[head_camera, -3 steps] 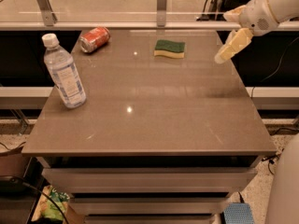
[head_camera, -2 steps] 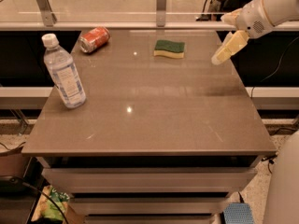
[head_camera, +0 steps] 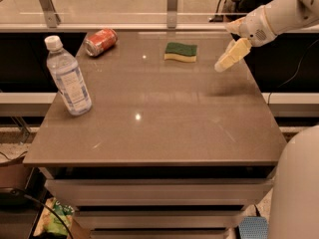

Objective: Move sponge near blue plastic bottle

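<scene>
The sponge, dark green on top with a pale yellow base, lies flat at the far middle of the brown table. The blue plastic bottle, clear with a white cap and pale label, stands upright at the table's left side. My gripper hangs above the table's far right part, to the right of the sponge and apart from it, with nothing in it. Its pale finger points down and to the left.
A red soda can lies on its side at the far left corner of the table. A railing with metal posts runs behind the table. Drawers sit under the table top. The robot's white body fills the lower right.
My gripper has moved a little to the left, toward the sponge. The sponge, bottle and can have not moved.
</scene>
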`<action>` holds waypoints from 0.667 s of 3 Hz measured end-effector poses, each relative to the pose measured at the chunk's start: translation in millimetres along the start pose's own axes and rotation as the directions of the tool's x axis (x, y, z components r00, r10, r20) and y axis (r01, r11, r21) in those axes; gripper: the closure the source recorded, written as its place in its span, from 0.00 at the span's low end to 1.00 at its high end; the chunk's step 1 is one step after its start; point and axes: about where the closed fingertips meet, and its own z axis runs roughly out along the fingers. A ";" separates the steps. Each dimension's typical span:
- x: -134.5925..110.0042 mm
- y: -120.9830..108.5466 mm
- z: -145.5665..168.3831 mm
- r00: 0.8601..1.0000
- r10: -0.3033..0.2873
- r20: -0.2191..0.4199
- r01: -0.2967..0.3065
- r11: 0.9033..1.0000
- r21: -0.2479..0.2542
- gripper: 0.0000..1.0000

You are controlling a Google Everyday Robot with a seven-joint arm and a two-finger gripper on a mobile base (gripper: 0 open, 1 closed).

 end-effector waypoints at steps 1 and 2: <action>1.2 -2.6 13.3 1.000 0.016 0.008 -0.016 1.000 -0.009 0.00; 1.6 -6.1 22.9 1.000 0.029 0.003 -0.029 1.000 -0.004 0.00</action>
